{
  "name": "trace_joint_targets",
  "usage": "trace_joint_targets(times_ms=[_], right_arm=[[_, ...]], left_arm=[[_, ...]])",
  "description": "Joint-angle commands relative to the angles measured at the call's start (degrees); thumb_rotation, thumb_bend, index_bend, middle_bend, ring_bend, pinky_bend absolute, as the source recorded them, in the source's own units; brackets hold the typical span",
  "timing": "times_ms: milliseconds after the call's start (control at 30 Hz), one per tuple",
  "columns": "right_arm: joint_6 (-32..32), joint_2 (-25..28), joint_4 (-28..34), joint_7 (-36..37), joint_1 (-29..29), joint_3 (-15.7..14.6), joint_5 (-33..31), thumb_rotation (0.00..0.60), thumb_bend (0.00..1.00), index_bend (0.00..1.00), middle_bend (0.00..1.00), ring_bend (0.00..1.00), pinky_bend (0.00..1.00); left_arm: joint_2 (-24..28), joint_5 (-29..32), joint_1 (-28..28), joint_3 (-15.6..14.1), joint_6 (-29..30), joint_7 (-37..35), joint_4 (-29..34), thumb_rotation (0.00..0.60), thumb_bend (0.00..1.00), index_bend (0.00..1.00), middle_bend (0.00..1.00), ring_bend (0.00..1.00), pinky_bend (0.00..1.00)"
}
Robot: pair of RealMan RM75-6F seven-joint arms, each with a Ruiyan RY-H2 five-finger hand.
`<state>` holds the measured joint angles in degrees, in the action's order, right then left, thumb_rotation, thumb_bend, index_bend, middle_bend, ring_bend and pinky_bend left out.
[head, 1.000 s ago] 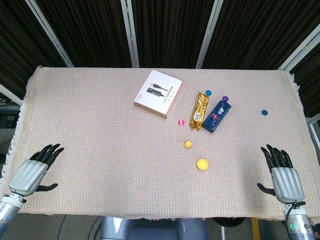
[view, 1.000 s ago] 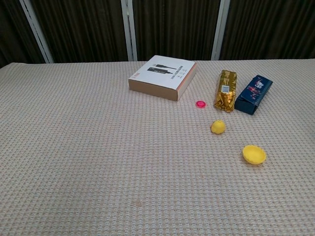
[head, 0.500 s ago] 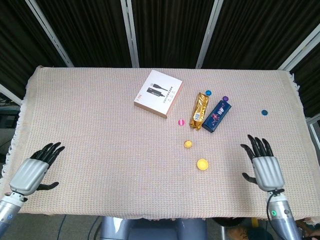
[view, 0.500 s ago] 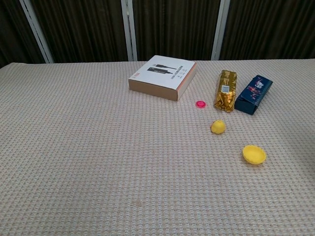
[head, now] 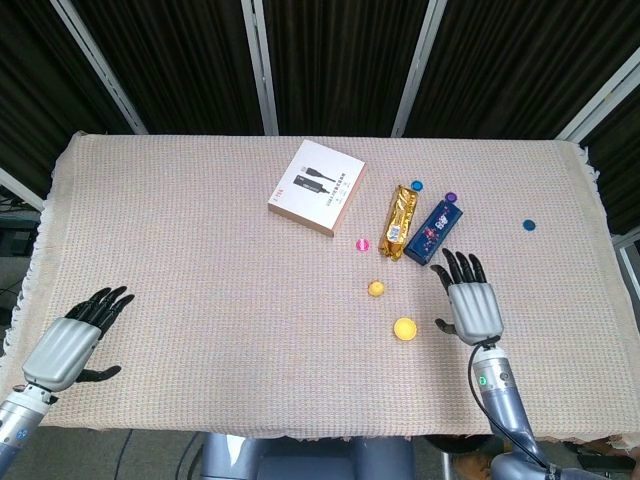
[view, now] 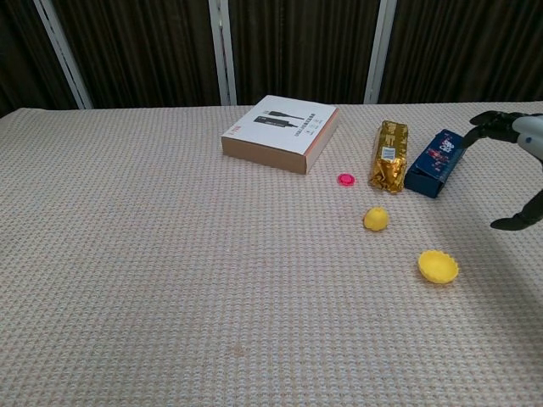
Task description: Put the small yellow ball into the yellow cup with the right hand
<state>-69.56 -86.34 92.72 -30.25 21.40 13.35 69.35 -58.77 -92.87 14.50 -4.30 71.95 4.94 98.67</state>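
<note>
The small yellow ball (head: 376,289) (view: 376,219) lies on the cloth near the table's middle. The yellow cup (head: 404,328) (view: 438,266) sits a little nearer me and to the right of the ball. My right hand (head: 470,303) (view: 517,161) hovers open, fingers spread, to the right of the cup and ball, holding nothing. My left hand (head: 72,343) rests open near the front left corner, far from both; the chest view does not show it.
A white box (head: 316,187), a gold packet (head: 400,221) and a dark blue box (head: 435,231) lie behind the ball. A pink disc (head: 362,243) and blue discs (head: 529,225) dot the woven cloth (head: 200,280).
My right hand has moved from the front right edge leftward and inward, ending close beside the cup and entering the chest view. The left hand stayed put.
</note>
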Motion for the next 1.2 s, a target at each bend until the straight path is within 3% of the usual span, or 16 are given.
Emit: trace_joint_targets(times_ms=[33,533,900,1200], right_arm=[[1.24,-2.77,-2.45,-1.73,1.90,0.96,-2.40,0.600,0.07,0.21,0.01,0.00,0.00],[3.37,-15.32,-14.92,-2.63,9.15,3.25,-6.44,0.600,0.13,0.26,0.00,0.00,0.00],[6.23,-19.10,-22.07,0.25,12.89,4.43,-7.27,0.600,0.19,0.28,0.00,0.00,0.00],[6.47,-20.78,-23.79,0.91,13.26,3.26,-7.77,0.600,0.21,0.29,0.00,0.00,0.00]], left_arm=[[-0.01,-0.14,0.04,0.00,0.08,-0.24,-0.05,0.600,0.00,0.00,0.00,0.00,0.21],[0.09,-1.87,0.13,-0.42,0.82,-1.75,-0.78,0.600,0.00,0.00,0.00,0.00,0.21],[0.04,-2.77,0.33,-0.56,1.06,-1.76,-0.56,0.600,0.00,0.00,0.00,0.00,0.21],[0.06,-2.54,0.64,-0.51,0.61,-2.21,-0.46,0.600,0.00,0.00,0.00,0.00,0.21]])
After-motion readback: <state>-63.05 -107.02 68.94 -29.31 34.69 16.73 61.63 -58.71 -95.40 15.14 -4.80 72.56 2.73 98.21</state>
